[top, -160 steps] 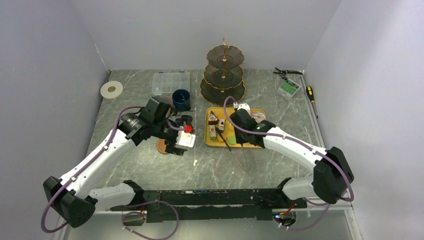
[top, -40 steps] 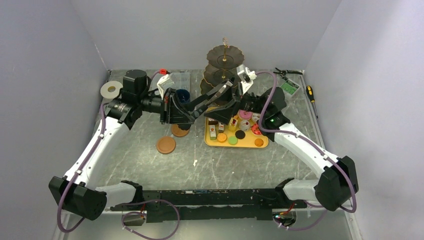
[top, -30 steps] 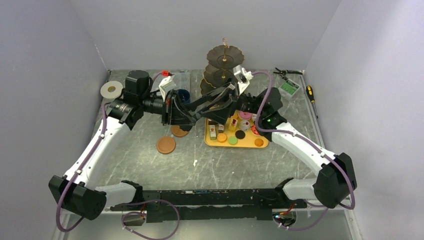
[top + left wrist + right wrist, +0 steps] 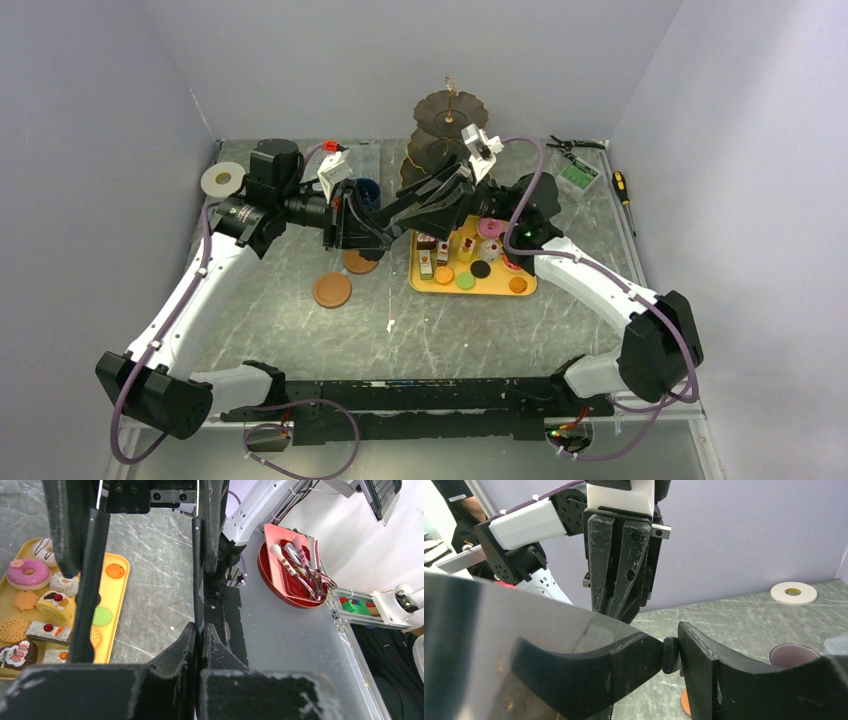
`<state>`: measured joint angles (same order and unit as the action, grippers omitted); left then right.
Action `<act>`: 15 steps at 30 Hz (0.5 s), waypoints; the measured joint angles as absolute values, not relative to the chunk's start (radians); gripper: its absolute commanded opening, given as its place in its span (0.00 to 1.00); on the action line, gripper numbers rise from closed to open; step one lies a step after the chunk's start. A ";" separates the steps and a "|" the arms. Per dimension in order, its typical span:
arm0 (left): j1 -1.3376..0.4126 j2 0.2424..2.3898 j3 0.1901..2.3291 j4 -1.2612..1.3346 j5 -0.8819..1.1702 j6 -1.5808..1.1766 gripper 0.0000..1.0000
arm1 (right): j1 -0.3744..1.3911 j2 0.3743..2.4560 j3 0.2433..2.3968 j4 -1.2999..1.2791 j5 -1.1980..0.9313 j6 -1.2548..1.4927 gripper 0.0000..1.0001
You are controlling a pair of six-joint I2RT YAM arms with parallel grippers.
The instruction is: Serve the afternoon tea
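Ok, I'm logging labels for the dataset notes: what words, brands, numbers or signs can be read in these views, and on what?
No text can be read anywhere.
Small green-and-white box near the table's far right corner: print too small to read.
White tag on dark clothing, right wrist view, upper left: blurred.
Long black two-armed tool and white tape roll: no lettering seen.

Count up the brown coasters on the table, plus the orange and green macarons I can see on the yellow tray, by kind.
Brown coasters: 2
Orange macarons: 2
Green macaron: 1
Total: 5
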<state>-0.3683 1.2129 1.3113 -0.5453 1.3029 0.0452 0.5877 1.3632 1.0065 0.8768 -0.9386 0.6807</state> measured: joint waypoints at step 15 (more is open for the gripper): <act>-0.368 1.213 1.336 -0.590 1.305 0.072 0.03 | 0.582 1.422 1.017 1.027 -1.004 0.824 0.66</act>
<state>-0.3683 1.2129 1.3357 -0.5896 1.3048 0.0723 0.5823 1.4223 1.0168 1.0267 -1.0039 0.8238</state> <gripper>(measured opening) 0.064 0.641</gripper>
